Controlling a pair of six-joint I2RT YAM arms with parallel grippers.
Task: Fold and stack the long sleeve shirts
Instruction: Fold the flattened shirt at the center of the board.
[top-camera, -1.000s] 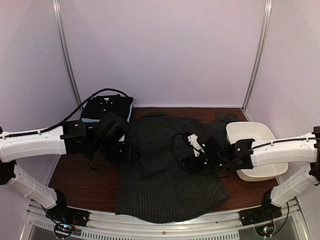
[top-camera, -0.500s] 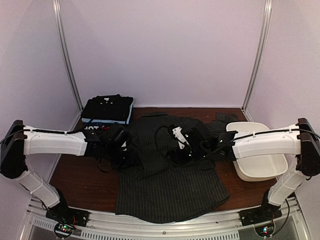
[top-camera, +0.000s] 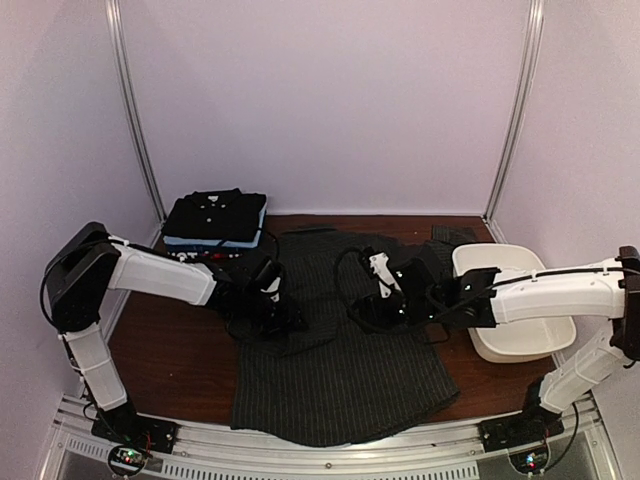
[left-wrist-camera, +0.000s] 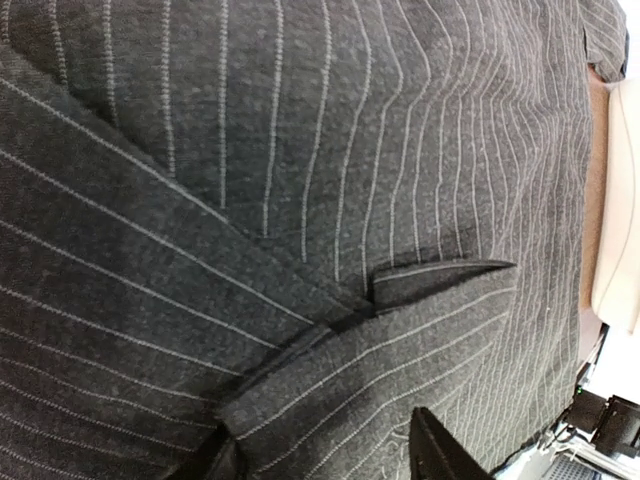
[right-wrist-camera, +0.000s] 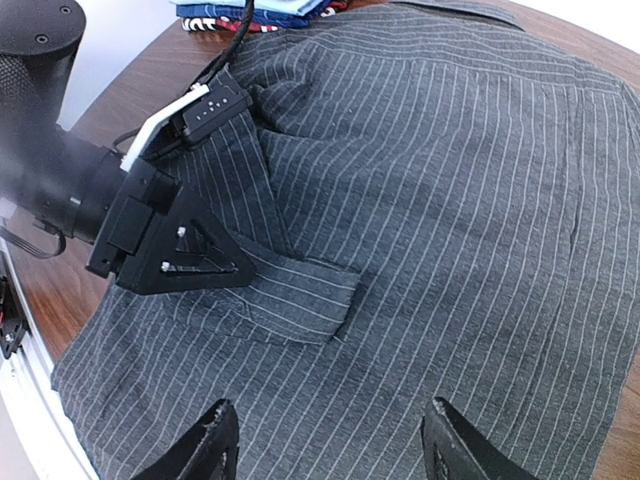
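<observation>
A charcoal pinstriped shirt (top-camera: 340, 350) lies spread flat in the middle of the table. One sleeve is folded in over its body, with the cuff (right-wrist-camera: 300, 295) lying on the chest. My left gripper (top-camera: 283, 315) is open and low on that sleeve. In the left wrist view (left-wrist-camera: 325, 455) the cuff (left-wrist-camera: 400, 330) lies between its spread fingers. Its finger (right-wrist-camera: 195, 262) rests on the sleeve in the right wrist view. My right gripper (top-camera: 362, 308) is open and empty just above the shirt's body, also shown in the right wrist view (right-wrist-camera: 325, 460). A folded black shirt (top-camera: 213, 213) tops a light blue one (top-camera: 257, 226).
The folded stack sits at the back left corner. A white tub (top-camera: 510, 262) stands at the right, close to my right forearm. A small dark item (top-camera: 452, 233) lies at the back right. Bare wooden table (top-camera: 165, 350) shows left of the shirt.
My left arm has stretched rightward over the shirt's body. My right gripper swung left, then drew back a little to the right.
</observation>
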